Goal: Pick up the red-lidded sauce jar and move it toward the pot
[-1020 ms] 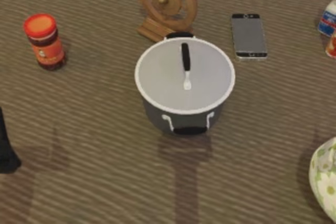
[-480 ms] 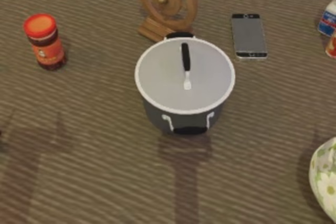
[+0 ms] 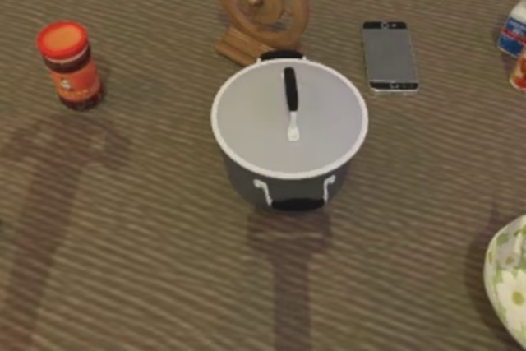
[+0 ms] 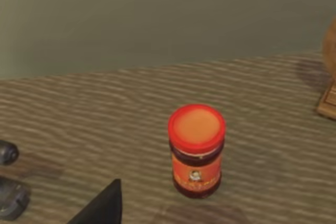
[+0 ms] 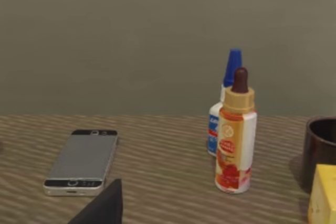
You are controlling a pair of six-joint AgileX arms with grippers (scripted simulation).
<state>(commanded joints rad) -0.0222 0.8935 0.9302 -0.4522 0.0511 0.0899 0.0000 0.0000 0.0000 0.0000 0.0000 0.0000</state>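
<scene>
1. Pot (image 3: 288, 133): large, dark grey, lid seated, standing at table centre in the top view. Treat as the destination; stop the jar short of its near wall and side handles.
2. Wooden wheel ornament (image 3: 260, 6): at 12 o'clock from the pot, just behind it. Keep the carry path in front of it, at the 9 o'clock side of the pot.
3. Phone (image 3: 389, 55): flat on the table at 2 o'clock from the pot. Off the route; no action needed.
4. Red-lidded sauce jar (image 3: 69, 64): upright at 10 o'clock from the pot, well apart, near the table's left edge. In the left wrist view the red-lidded sauce jar (image 4: 196, 150) stands free, nothing touching it.
5. Left gripper: only a dark fingertip edge (image 4: 102, 208) enters the left wrist view, near the jar but apart from it. Finger spacing cannot be told from this view, probably open for the approach, so confirm before closing.
6. Grasp advice: centre the jar between the fingers, descend to the label band below the lid, close squarely on the round body, lift straight up before travelling.
7. Right arm: out of the top view, parked at the right side; finger spacing cannot be told.
</scene>
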